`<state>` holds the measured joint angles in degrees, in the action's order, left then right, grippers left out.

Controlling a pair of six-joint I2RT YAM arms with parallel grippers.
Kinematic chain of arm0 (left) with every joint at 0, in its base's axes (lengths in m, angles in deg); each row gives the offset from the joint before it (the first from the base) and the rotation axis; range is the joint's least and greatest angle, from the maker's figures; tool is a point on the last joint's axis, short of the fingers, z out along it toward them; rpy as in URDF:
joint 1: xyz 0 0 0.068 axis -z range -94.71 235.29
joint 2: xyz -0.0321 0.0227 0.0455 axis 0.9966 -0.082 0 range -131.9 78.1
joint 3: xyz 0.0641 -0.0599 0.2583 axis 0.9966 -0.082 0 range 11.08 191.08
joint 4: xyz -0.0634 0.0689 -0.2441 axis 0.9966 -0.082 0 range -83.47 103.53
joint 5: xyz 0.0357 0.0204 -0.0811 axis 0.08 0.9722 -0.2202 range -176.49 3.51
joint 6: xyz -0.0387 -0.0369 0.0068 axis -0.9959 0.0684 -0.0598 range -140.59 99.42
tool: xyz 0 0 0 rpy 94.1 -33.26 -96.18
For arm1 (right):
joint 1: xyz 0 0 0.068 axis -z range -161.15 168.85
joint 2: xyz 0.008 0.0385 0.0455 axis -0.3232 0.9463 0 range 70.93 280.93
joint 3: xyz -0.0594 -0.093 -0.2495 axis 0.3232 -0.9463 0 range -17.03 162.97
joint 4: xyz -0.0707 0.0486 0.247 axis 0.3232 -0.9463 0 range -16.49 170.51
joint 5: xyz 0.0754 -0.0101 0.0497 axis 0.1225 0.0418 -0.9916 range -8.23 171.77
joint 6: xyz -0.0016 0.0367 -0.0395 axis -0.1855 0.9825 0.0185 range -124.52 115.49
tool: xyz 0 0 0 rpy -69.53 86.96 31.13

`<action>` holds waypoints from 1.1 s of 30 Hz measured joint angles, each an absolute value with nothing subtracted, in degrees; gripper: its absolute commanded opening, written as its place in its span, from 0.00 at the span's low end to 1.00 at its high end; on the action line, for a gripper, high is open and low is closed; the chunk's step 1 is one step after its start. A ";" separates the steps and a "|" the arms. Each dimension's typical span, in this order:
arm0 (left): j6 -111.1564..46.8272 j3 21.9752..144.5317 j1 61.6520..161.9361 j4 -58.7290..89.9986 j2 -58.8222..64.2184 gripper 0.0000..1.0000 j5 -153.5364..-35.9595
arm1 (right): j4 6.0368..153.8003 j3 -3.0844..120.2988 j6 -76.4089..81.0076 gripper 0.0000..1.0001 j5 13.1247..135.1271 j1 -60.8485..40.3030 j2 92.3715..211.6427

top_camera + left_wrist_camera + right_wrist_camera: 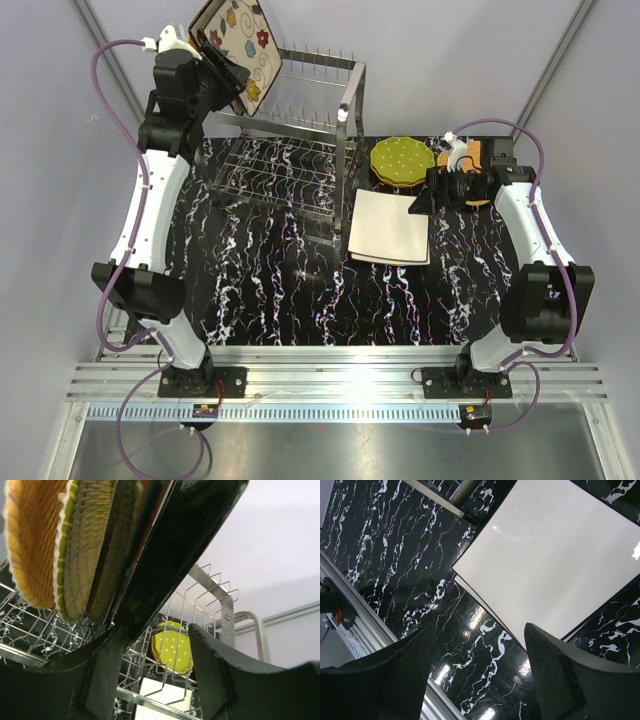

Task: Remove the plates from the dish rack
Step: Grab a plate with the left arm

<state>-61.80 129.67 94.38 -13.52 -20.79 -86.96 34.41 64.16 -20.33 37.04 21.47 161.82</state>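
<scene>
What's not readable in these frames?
- Grip of left claw on flowered plate: top view, left arm covers it; left wrist, too close and blurred.
- Most of wicker plate: top view, under right arm.
- Plate count in cream stack: edges too thin from above; right wrist crops it.
- Flowered plate's corner: cut by top view's edge.

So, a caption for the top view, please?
Left gripper at a flowered square plate by the dish rack; right gripper open.
</scene>
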 measured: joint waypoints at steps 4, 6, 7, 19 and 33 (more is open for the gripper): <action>-58.23 129.89 94.86 -12.53 -21.64 0.56 -86.24 | 34.54 64.16 -19.80 0.79 36.99 21.47 161.80; -56.48 129.87 95.03 -11.64 -21.81 0.56 -85.97 | 34.80 64.16 -19.67 0.79 36.82 21.47 161.77; -55.52 129.87 95.12 -11.16 -21.92 0.55 -85.80 | 34.84 64.16 -19.67 0.79 36.67 21.47 161.77; -44.07 126.39 95.75 -0.73 -23.26 0.52 -82.56 | 34.80 64.16 -19.72 0.79 36.53 21.47 161.77; -35.35 122.67 96.28 9.04 -24.39 0.26 -78.94 | 34.78 64.18 -19.69 0.79 36.51 21.47 161.77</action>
<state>-35.35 122.67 96.28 9.04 -24.39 -78.94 34.78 64.18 -19.69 36.51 21.47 161.77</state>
